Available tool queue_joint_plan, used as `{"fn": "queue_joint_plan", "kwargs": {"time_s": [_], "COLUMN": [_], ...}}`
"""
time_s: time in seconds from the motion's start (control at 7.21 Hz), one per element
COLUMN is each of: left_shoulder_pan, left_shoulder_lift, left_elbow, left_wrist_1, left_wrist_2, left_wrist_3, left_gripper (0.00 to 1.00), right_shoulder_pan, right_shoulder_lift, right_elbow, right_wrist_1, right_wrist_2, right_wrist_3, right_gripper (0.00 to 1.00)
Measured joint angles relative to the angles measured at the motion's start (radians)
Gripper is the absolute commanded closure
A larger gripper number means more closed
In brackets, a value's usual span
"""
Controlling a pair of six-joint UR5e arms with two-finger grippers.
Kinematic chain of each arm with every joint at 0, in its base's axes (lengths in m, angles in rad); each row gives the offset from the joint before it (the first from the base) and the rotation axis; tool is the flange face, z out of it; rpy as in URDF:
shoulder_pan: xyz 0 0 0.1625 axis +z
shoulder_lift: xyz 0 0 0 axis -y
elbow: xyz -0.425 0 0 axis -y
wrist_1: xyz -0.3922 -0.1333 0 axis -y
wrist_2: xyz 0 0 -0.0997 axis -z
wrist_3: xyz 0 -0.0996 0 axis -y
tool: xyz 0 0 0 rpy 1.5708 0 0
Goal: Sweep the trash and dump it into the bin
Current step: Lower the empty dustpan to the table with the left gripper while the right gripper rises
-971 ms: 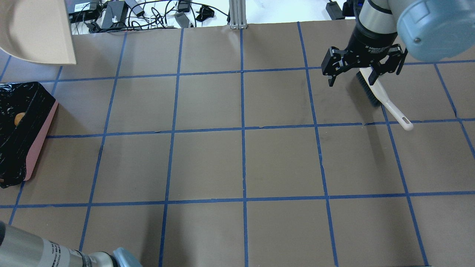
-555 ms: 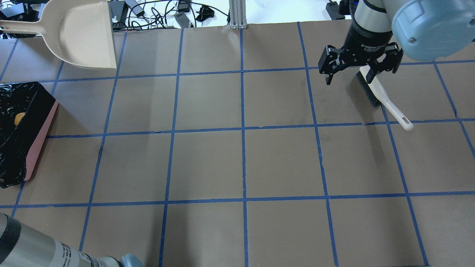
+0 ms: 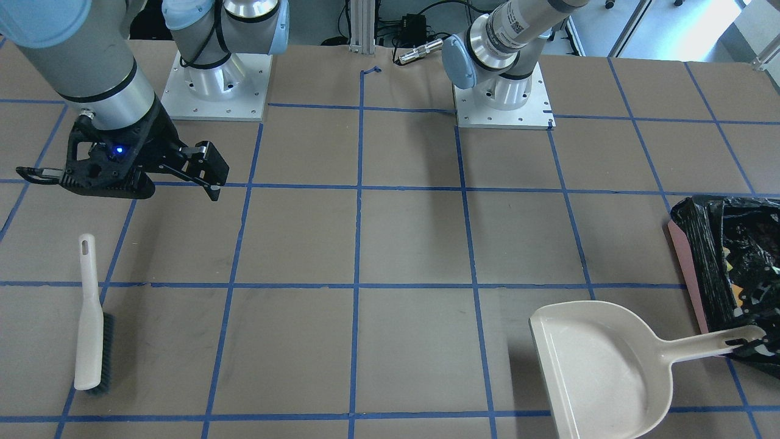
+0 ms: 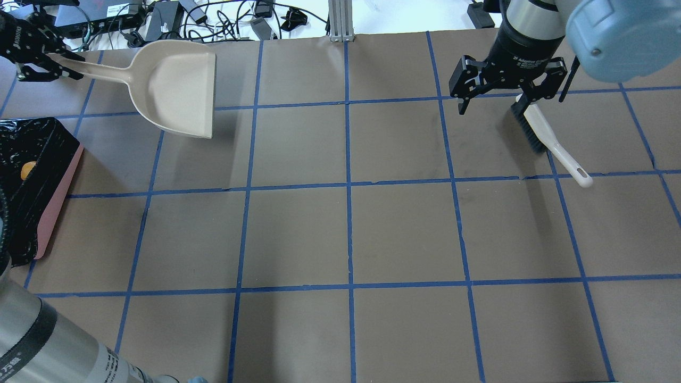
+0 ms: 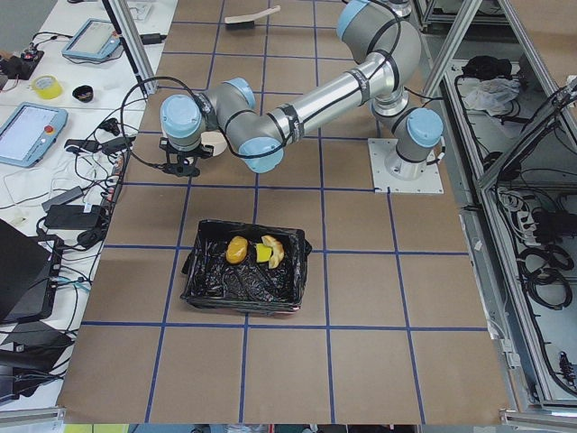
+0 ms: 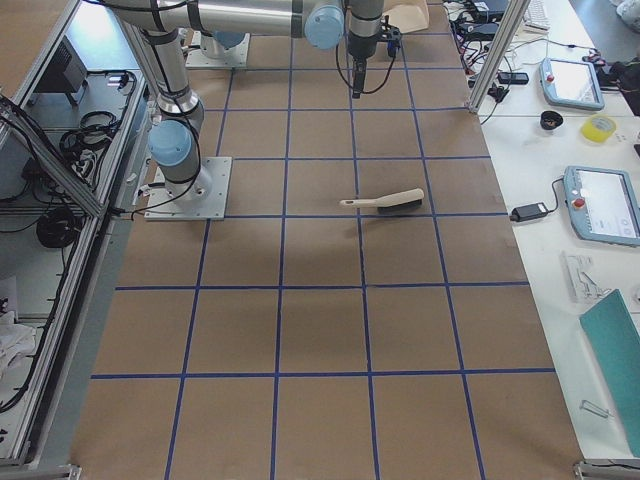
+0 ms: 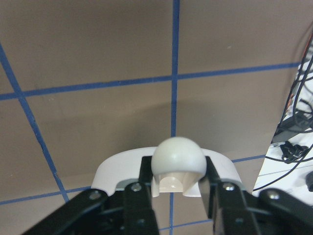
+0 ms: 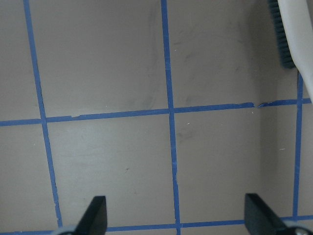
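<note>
So the sweeping and dumping looks done to me. All three bits of trash [image 5: 257, 252] sit inside the bin [image 5: 195, 271], which is at the left edge of the overhead view and mid-frame in the left side view. I don't see any trash on the brown table [image 4: 298, 234] with its blue tape grid.

What's in hand now is, I'd guess, putting the tools away. The left gripper [image 4: 50, 59] is up in the top left corner of the overhead view, clamped on the handle end of the beige dustpan [image 4: 181, 90]. The wrist view shows the fingers squeezing the handle from both sides. The pan looks empty. Its mouth points toward the frame's right, and I can't tell if the lip is touching the table or just above it.

The right gripper [image 4: 496, 98] hangs in the upper right with its jaws wide apart, holding nothing. The white brush [image 4: 553, 143] lies on the table right below it.

The next move is probably lowering the pan flat, letting go, and lifting straight off so the handle doesn't get dragged. The handle sits close to the bin's bag in the front view, so watch that.

As for the trash itself:
- The orange-yellow lump [image 5: 236, 250] is glossy and roundish.
- The yellow sponge [image 5: 261, 252] is wedged right next to the lump.
- The pale crescent slice [image 5: 276, 252] curls against the sponge.

They're all bunched at the far end of the crinkly black liner.
</note>
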Motion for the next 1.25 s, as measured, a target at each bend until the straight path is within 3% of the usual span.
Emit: {"fn": "queue_joint_plan", "kwargs": {"time_s": [0.83, 1.25], "left_shoulder_pan": [-0.076, -0.081], "left_shoulder_lift": [-0.075, -0.06], "left_elbow": [-0.149, -0.269], "left_wrist_1": [0.121, 0.262], "left_wrist_2": [0.092, 0.11], "left_wrist_3": [-0.002, -0.011], "left_gripper": [1.0, 1.0], "right_shoulder_pan": [0.048, 0.08], "right_shoulder_lift": [0.0, 0.003], "right_elbow": [-0.028, -0.026], "right_wrist_1": [0.01, 0.008], "right_wrist_2": [-0.013, -0.02], "right_wrist_3": [0.083, 0.106], "right_gripper": [0.0, 0.0]}}
